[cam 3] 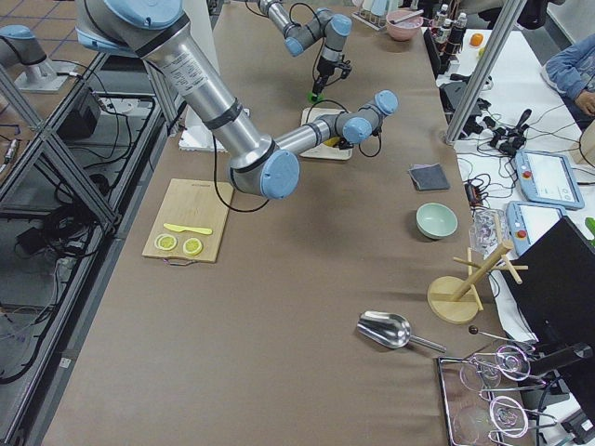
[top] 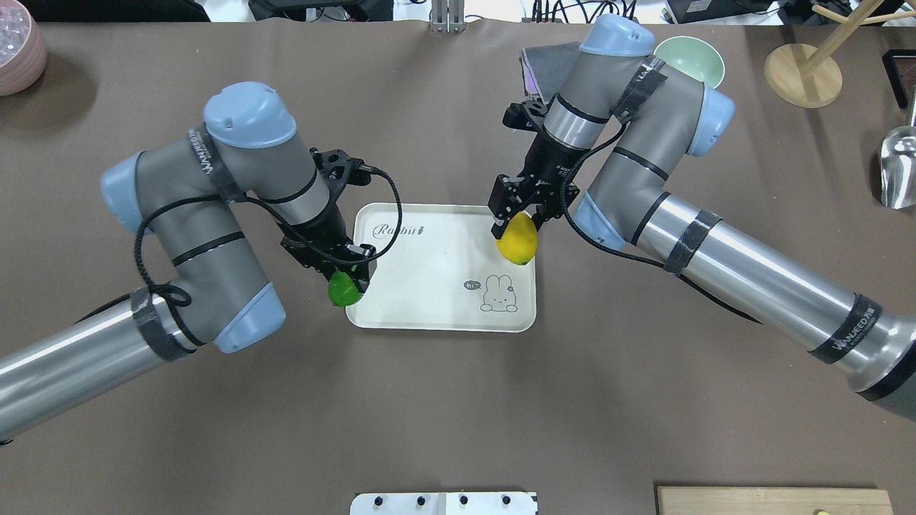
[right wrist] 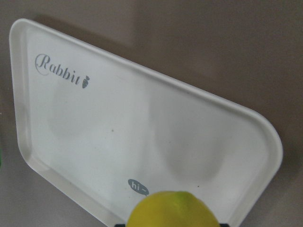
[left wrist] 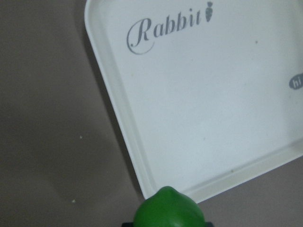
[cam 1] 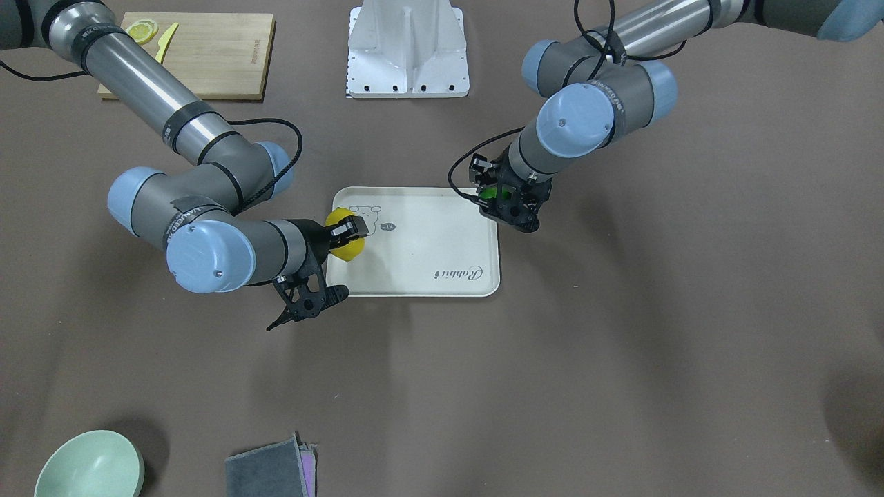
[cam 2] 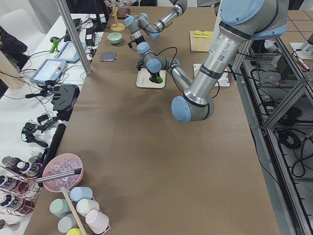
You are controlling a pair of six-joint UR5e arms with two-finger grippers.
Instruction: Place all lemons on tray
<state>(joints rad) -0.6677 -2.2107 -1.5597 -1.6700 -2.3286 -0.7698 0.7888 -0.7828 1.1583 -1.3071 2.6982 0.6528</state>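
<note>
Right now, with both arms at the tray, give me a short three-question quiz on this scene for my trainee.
1. True or false: the yellow lemon lies loose on the tray, with nothing gripping it.
2. What does the left pincer hold? A) a lemon slice B) the green lemon C) nothing
3. Fill in: the script printed on the tray reads ____.

Key
1. False: the right pincer is shut on it over the tray's edge.
2. B
3. Rabbit
</note>
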